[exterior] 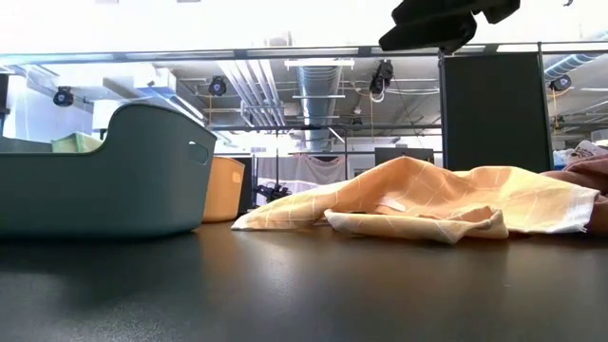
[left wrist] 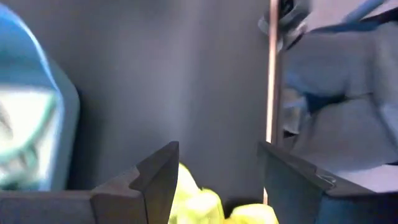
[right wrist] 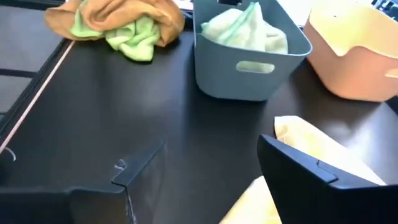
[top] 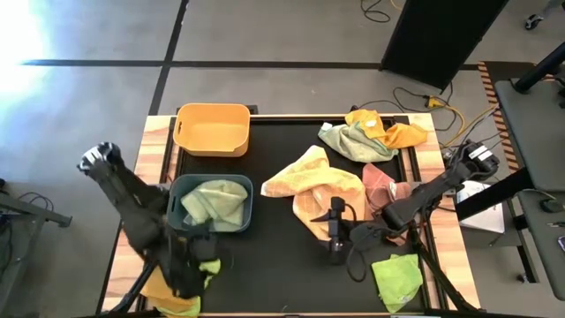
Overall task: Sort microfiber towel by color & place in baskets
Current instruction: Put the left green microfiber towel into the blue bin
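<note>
The yellow-orange basket (top: 212, 130) stands at the far left. The blue-grey basket (top: 210, 203) just nearer holds a pale green towel (right wrist: 245, 28). My left gripper (top: 196, 269) (left wrist: 217, 146) is open, low over a lime-green towel (left wrist: 205, 205) that lies on an orange towel (top: 172, 296) at the near left corner. My right gripper (top: 335, 231) (right wrist: 211, 142) is open, hanging above the table (exterior: 437, 24) at the near edge of a spread yellow-orange towel (top: 318, 181) (exterior: 427, 195). My left gripper comes down from above with its open fingers (left wrist: 155, 180) on either side of the lime-green towel's bunched top (left wrist: 249, 214). Whether they touch it, I cannot tell.
A green towel (top: 395, 276) lies at the near right. A pink-brown towel (top: 384, 185) sits under the right arm. A pile of green and orange towels (top: 371, 137) is at the far right corner. Bare black mat (top: 265, 265) lies between the two grippers.
</note>
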`<act>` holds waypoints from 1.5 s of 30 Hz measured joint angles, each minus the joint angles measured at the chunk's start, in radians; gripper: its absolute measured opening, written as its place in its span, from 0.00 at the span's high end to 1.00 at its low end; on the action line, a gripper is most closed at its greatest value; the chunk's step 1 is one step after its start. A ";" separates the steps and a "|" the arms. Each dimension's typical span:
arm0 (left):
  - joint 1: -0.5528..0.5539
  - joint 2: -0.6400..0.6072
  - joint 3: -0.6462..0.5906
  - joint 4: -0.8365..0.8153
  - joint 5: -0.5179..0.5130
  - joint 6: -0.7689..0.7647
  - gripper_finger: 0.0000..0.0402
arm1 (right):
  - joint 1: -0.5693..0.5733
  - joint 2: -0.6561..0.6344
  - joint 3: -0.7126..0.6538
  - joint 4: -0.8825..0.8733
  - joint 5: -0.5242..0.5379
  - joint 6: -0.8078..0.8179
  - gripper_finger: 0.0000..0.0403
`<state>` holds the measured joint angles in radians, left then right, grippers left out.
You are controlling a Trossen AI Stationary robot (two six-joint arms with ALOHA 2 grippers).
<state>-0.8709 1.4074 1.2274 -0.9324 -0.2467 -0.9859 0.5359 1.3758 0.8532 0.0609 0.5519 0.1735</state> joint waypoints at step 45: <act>0.051 0.362 -0.008 -0.014 0.299 0.203 0.97 | 0.000 0.080 0.000 0.082 0.000 0.033 0.36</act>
<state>-0.8199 1.7693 1.2199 -0.9464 0.0521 -0.7827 0.5362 1.4555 0.8528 0.1434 0.5523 0.2061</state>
